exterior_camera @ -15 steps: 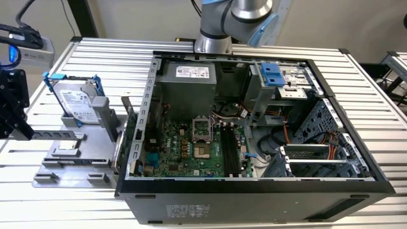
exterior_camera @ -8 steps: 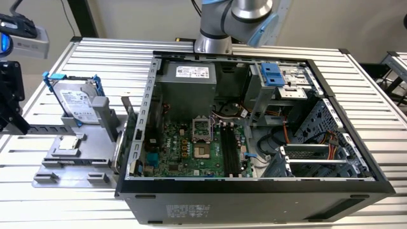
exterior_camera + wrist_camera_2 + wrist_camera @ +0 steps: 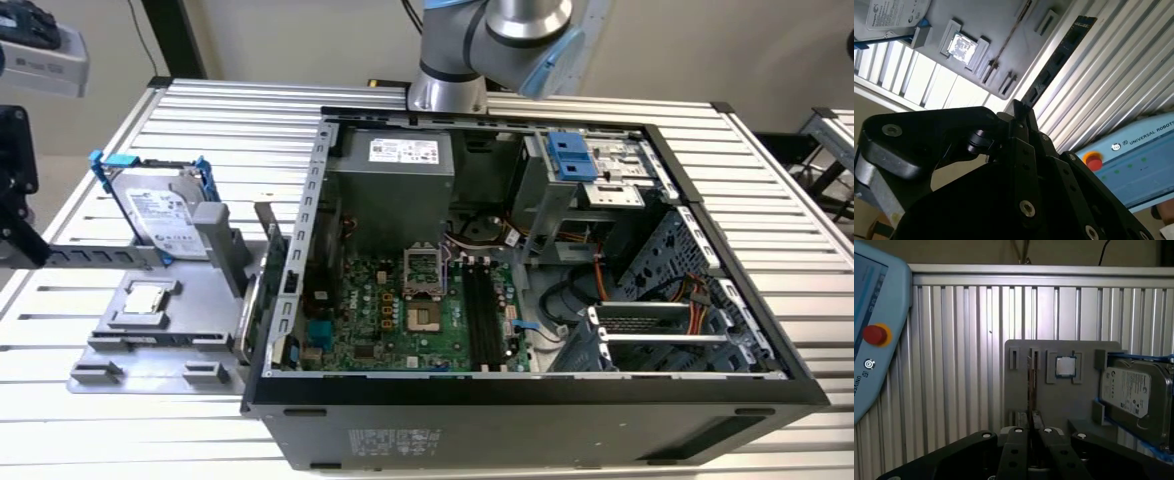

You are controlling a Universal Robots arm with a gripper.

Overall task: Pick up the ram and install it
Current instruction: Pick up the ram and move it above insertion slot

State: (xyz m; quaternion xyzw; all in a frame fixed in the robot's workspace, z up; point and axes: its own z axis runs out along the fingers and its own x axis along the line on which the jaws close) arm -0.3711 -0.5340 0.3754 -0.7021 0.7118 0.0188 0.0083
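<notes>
The gripper [image 3: 1030, 415] is seen in both wrist views with its fingers [image 3: 1018, 440] drawn narrow, and the ram [image 3: 1030, 385] is clasped between them by its near end.

In the first wrist view the ram is met edge-on. It appears as a thin dark line running straight out from the fingers across the grey tray [image 3: 1074, 400], in line with the tray's narrow holders. In the second wrist view the ram [image 3: 1054, 62] is shown by its broad face, as a long dark strip set with black squares. There it reaches away from the fingers [image 3: 1029, 117] along the tray's edge, against the ribbed table [image 3: 1114, 75]. Whether the ram is raised clear of the tray or seated in it cannot be told.

On the tray a chip [image 3: 1065, 366] is set near the ram but apart from it. A hard drive [image 3: 1131, 390] is held at the tray's end, on the far side of the chip from the ram. A pendant [image 3: 874, 340] is seen well apart from the tray.

In the exterior view the tray [image 3: 147, 345] is laid on the table just beside the open case [image 3: 534, 400], at the exterior view's left. Inside the case, the black slots [image 3: 483, 310] are found on the motherboard [image 3: 387, 310], well apart from the tray.
</notes>
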